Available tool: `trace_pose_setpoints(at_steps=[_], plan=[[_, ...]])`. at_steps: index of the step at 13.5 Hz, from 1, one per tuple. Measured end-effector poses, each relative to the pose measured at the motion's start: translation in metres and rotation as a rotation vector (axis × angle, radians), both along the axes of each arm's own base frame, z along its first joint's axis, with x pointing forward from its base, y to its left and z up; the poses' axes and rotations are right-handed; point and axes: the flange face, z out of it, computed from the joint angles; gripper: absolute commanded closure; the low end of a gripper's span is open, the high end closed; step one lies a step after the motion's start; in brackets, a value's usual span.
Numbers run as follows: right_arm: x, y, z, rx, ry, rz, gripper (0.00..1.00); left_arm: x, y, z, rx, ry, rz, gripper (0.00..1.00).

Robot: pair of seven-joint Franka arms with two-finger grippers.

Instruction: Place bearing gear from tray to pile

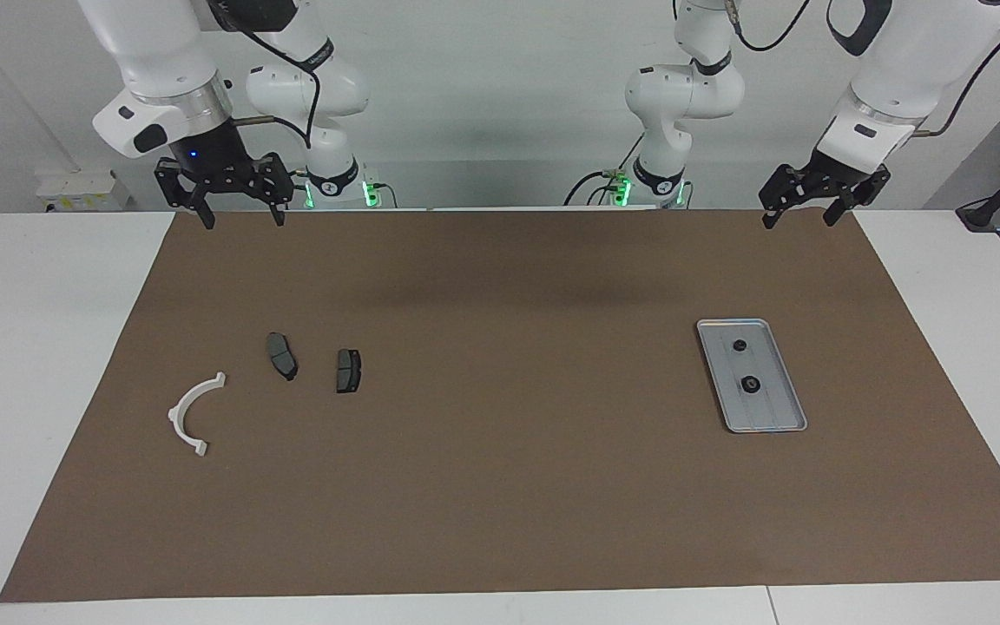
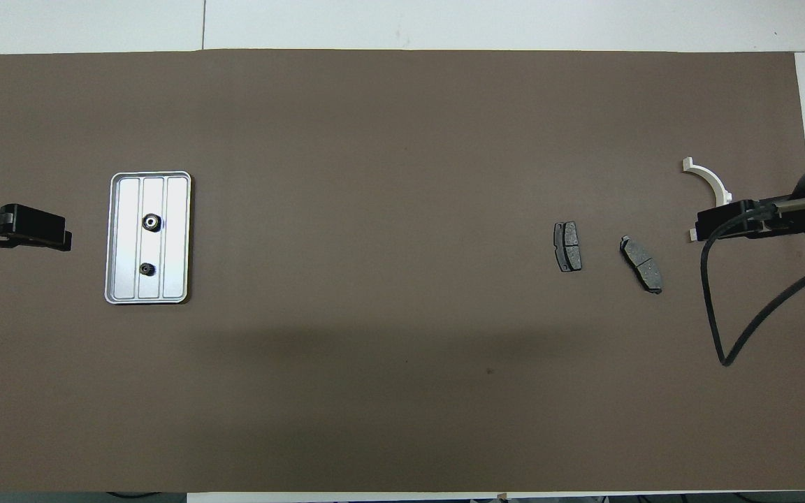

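Both my arms wait up over opposite ends of the mat. L fingers (image 1: 799, 217) spread, empty; R fingers (image 1: 240, 217) spread, empty. Gear (image 1: 751, 384) sits in tray (image 1: 782, 421) w/ smaller part (image 1: 738, 345). Pile (image 1: 281, 356) well apart, toward R arm's end.

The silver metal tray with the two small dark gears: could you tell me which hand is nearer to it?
Left. The left hand hangs open above the mat's edge at the silver metal tray's end; the right hand hangs open at the opposite end.

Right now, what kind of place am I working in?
Probably a robotics lab test bench, not a real workshop: a brown mat covers a white table, and a few car parts, two brake pads and a metal tray, are laid out between two waiting arms.
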Motion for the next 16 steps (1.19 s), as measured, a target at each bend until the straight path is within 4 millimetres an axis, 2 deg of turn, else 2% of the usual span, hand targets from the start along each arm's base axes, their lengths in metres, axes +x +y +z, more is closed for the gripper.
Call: trace_pose_setpoints(at_steps=[5, 8, 10, 14, 16], plan=[[0.000, 0.000, 0.000, 0.000, 0.000, 0.000, 0.00, 0.000, 0.002, -0.003, 0.000, 0.007, 0.004, 0.00], [0.000, 0.000, 0.000, 0.000, 0.000, 0.000, 0.00, 0.003, 0.010, -0.026, -0.004, -0.034, 0.012, 0.00], [0.000, 0.000, 0.000, 0.000, 0.000, 0.000, 0.00, 0.004, 0.019, -0.061, -0.008, -0.074, 0.014, 0.00], [-0.005, -0.003, 0.009, 0.001, -0.015, -0.005, 0.00, 0.004, 0.019, -0.161, -0.006, -0.084, 0.012, 0.01], [-0.008, -0.006, 0.013, 0.001, -0.023, -0.011, 0.00, 0.004, 0.020, -0.201, -0.004, -0.093, 0.010, 0.01]])
